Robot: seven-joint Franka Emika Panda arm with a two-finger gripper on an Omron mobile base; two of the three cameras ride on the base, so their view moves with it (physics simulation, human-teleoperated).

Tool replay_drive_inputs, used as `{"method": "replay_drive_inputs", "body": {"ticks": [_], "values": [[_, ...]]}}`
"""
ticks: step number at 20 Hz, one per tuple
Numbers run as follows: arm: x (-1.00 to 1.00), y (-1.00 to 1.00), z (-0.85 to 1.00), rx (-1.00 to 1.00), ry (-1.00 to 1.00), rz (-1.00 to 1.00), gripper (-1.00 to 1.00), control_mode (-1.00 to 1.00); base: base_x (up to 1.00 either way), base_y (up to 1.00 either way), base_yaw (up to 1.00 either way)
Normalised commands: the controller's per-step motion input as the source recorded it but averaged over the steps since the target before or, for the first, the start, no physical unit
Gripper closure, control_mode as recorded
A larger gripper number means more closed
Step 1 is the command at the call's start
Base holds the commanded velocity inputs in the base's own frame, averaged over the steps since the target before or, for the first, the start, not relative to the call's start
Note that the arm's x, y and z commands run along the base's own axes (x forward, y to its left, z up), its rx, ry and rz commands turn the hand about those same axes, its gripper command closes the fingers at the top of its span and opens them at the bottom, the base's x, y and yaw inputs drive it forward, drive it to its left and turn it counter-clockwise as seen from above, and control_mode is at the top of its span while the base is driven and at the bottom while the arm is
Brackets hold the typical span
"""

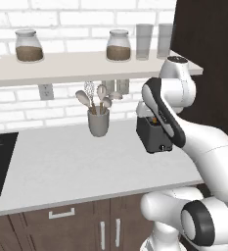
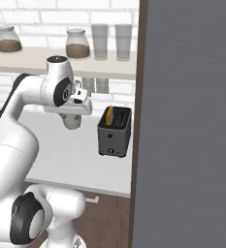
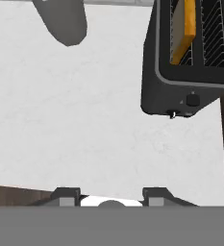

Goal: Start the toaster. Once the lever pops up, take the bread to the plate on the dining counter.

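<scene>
Right of and beyond your gripper [image 3: 112, 196], jaws apart and empty, the toaster [image 3: 180, 81] stands with bread [image 3: 184, 29] upright in its slot.

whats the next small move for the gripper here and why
Probably shift the gripper toward the toaster and line up with its front controls. The bread already sits in a slot, while the fingertips hang over bare white counter beside the toaster, touching nothing.
</scene>
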Motion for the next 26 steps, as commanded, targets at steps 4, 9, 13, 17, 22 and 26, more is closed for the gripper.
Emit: {"method": "replay_drive_inputs", "body": {"ticks": [4,9,13,17,22,26], "values": [[-0.08,0.0,-0.11,0.0,-0.23,0.0,-1.0,-1.0,0.0,0.0,0.0],[0.0,-0.17,-0.42,0.0,-0.29,0.09,-1.0,-1.0,0.0,0.0,0.0],[0.02,-0.32,-0.31,0.0,-0.12,0.17,-1.0,-1.0,0.0,0.0,0.0],[0.17,-0.47,-0.17,0.01,0.01,0.04,-1.0,-1.0,0.0,0.0,0.0],[0.35,-0.42,-0.16,0.02,0.14,0.0,-1.0,-1.0,0.0,0.0,0.0],[0.33,-0.31,-0.28,0.01,0.15,0.0,-1.0,-1.0,0.0,0.0,0.0]]}}
